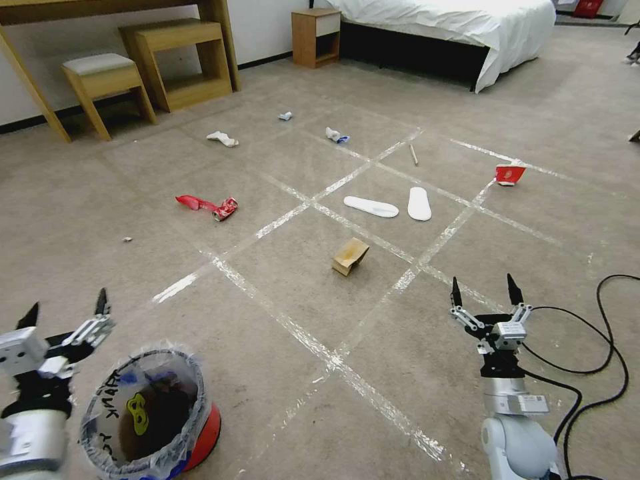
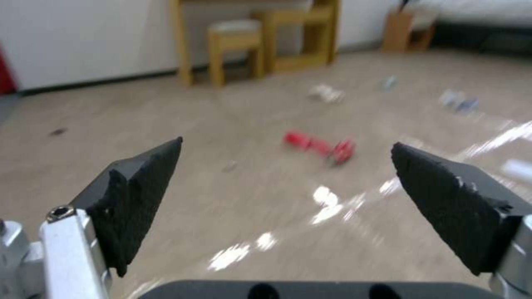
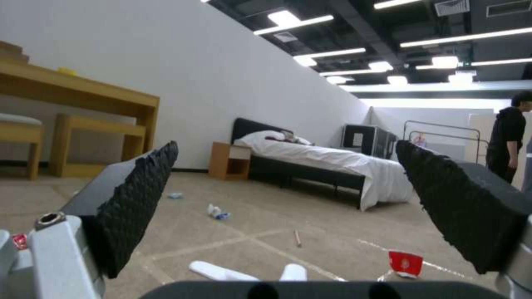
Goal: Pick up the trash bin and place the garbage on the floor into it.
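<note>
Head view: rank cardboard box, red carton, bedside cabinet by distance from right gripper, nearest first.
From the right gripper, open, low on the robot's right:
1. Cardboard box, ahead and to its left on the floor.
2. Red carton, farther ahead by a tape line.
3. Bedside cabinet, at the far wall beside the bed.

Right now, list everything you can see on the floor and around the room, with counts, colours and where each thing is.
trash bin: one, red, clear bag liner, on the floor beside the left gripper.
cardboard box: one, brown, centre of the tape grid.
slippers: two, white, just beyond the box.
red wrapper: one, left of the grid.
red carton: one, far right.
wooden stick: one, beyond the slippers.
crumpled papers: three, white, near the desk.
stool: one, wooden, by the wall.
nightstand: one, wooden, beside the bed.
bed: one, white sheets.
left gripper: open, low left.
right gripper: open, low right.
</note>
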Robot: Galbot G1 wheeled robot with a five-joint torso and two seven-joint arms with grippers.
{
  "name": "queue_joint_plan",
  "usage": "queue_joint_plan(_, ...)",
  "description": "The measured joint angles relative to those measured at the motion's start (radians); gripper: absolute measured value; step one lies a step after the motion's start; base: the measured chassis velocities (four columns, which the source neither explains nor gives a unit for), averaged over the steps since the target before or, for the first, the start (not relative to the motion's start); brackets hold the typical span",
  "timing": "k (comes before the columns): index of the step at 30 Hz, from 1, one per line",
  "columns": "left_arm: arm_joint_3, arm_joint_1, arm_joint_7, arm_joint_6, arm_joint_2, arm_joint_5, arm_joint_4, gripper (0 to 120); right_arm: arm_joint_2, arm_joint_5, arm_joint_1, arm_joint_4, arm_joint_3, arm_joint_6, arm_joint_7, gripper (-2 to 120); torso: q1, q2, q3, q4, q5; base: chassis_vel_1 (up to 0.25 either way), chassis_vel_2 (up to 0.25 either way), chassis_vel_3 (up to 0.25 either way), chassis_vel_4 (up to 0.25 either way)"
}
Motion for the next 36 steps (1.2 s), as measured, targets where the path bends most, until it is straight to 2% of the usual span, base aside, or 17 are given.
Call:
queue_joint_plan(1,0.0,0.0,0.0,0.0,0.0,0.0,0.0,100,0.0,0.0,0.0,0.0,0.0,0.0,0.0,100,0.0,0.0,0.0,0.0,0.0,0.0,0.0,0.0,0.0)
queue_joint_plan(2,-0.012,0.012,-0.038,0.049,0.012,-0.025,-0.021,100,-0.003,0.003,0.003,-0.005,0.001,0.001,0.001,100,0.0,0.0,0.0,-0.0001,-0.0001,0.0,0.0,0.0,0.0)
queue_joint_plan(3,-0.021,0.02,-0.123,0.136,0.028,-0.087,-0.041,100,-0.007,0.006,0.008,-0.009,0.003,0.002,0.004,100,0.0,0.0,0.0,-0.0003,-0.0002,0.0,0.0,0.0,0.0)
queue_joint_plan(4,-0.021,0.02,-0.123,0.136,0.028,-0.087,-0.041,100,-0.007,0.006,0.008,-0.009,0.003,0.002,0.004,100,0.0,0.0,0.0,-0.0003,-0.0002,0.0,0.0,0.0,0.0)
queue_joint_plan(6,-0.033,0.025,-0.248,0.298,0.052,-0.242,-0.049,100,-0.009,0.011,0.012,-0.015,0.002,0.003,0.005,100,0.0,0.0,0.0,-0.0003,-0.0008,0.0,0.0,0.0,0.0)
queue_joint_plan(8,-0.036,0.027,-0.27,0.324,0.058,-0.273,-0.049,100,-0.01,0.012,0.013,-0.016,0.002,0.003,0.006,100,0.0,0.0,0.0,-0.0003,-0.0008,0.0,0.0,0.0,0.0)
queue_joint_plan(9,-0.045,0.036,-0.306,0.374,0.072,-0.329,-0.05,100,-0.011,0.013,0.015,-0.018,0.0,0.003,0.007,100,0.0,0.0,0.0,-0.0003,-0.0004,0.0,0.0,0.0,0.0)
queue_joint_plan(11,-0.068,0.057,-0.335,0.446,0.098,-0.427,-0.05,100,-0.014,0.018,0.017,-0.02,0.0,0.003,0.008,100,0.0,0.0,0.0,-0.0003,-0.0006,0.0,0.0,0.0,0.0)
queue_joint_plan(12,-0.068,0.057,-0.335,0.446,0.098,-0.427,-0.05,100,-0.014,0.018,0.017,-0.02,0.0,0.003,0.008,100,0.0,0.0,0.0,-0.0003,-0.0006,0.0,0.0,0.0,0.0)
queue_joint_plan(14,-0.094,0.074,-0.375,0.471,0.138,-0.538,-0.05,100,-0.02,0.024,0.018,-0.025,0.0,0.006,0.008,100,0.0,0.0,0.0,0.0,-0.0004,0.0,0.0,0.0,0.0)
queue_joint_plan(16,-0.095,0.075,-0.385,0.472,0.156,-0.57,-0.05,100,-0.023,0.026,0.018,-0.028,0.0,0.008,0.008,100,0.0,0.0,0.0,-0.0002,-0.0005,0.0,0.0,0.0,0.0)
queue_joint_plan(19,-0.085,0.063,-0.409,0.472,0.204,-0.676,-0.048,100,-0.027,0.03,0.017,-0.039,0.001,0.019,0.008,100,0.0,0.0,0.0,-0.0003,-0.0004,0.0,0.0,0.0,0.0)
queue_joint_plan(25,-0.059,0.058,-0.427,0.467,0.226,-0.79,-0.036,100,-0.026,0.031,0.015,-0.043,-0.002,0.023,0.007,100,0.0,0.0,0.0,-0.0002,-0.0005,0.0,0.0,0.0,0.0)
queue_joint_plan(27,-0.049,0.047,-0.436,0.465,0.247,-0.846,-0.005,100,-0.025,0.031,0.017,-0.044,-0.004,0.023,0.006,100,0.0,0.0,0.0,-0.0002,-0.0004,0.0,0.0,0.0,0.0)
queue_joint_plan(34,-0.025,-0.005,-0.416,0.461,0.298,-0.94,0.103,100,-0.019,0.029,0.016,-0.044,-0.007,0.023,0.004,100,0.0,0.0,0.0,-0.0003,-0.0006,0.0,0.0,0.0,0.0)
queue_joint_plan(35,-0.02,-0.013,-0.447,0.461,0.301,-0.966,0.116,100,-0.018,0.029,0.015,-0.044,-0.007,0.024,0.004,100,0.0,0.0,0.0,-0.0004,-0.0006,0.0,0.0,0.0,0.0)
queue_joint_plan(36,-0.014,-0.021,-0.507,0.46,0.302,-1.012,0.126,100,-0.018,0.028,0.013,-0.044,-0.006,0.025,0.004,100,0.0,0.0,0.0,-0.0002,-0.0006,0.0,0.0,0.0,0.0)
